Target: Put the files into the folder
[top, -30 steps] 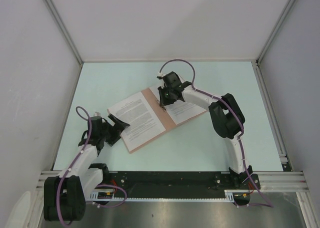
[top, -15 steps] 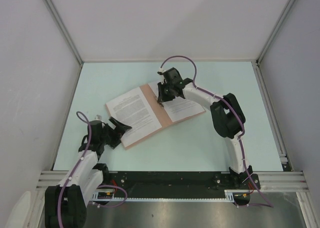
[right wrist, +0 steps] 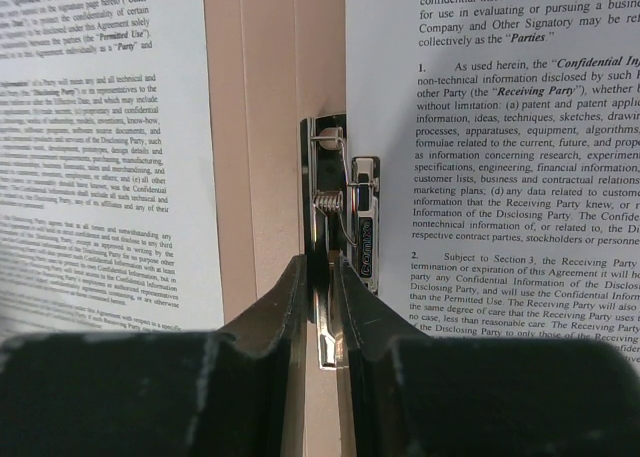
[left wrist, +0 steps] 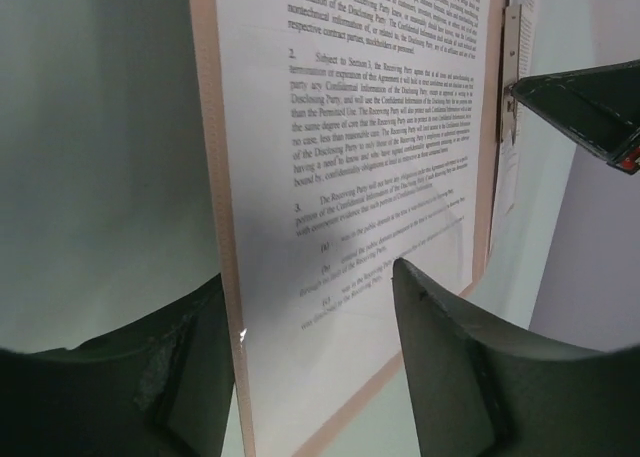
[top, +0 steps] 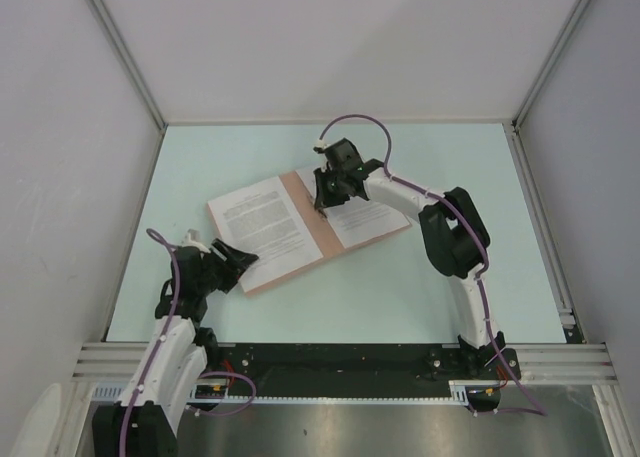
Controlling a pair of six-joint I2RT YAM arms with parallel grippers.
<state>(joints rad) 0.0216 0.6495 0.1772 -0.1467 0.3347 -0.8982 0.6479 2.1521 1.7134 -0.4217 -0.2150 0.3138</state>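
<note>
The salmon folder [top: 312, 229] lies open on the table. One printed file [top: 260, 225] rests on its left half and a second printed file [top: 368, 215] on its right half. My right gripper [top: 325, 192] is over the spine, shut on the lever of the metal spring clip [right wrist: 345, 217]; the jaws [right wrist: 322, 272] pinch the lever's end. My left gripper [top: 240, 260] is open at the folder's near-left corner. In the left wrist view its fingers [left wrist: 470, 367] straddle the folder's edge [left wrist: 207, 127] and the sheet [left wrist: 370, 127] without closing on them.
The pale green table [top: 507, 300] is walled by white panels on three sides. An aluminium rail [top: 540, 207] runs along the right edge. The arm bases sit on the black bar at the near edge.
The folder's left half has shifted slightly left and away. My left arm has drawn back towards its base, gripper still at the corner. My right gripper has stayed at the clip on the spine.
</note>
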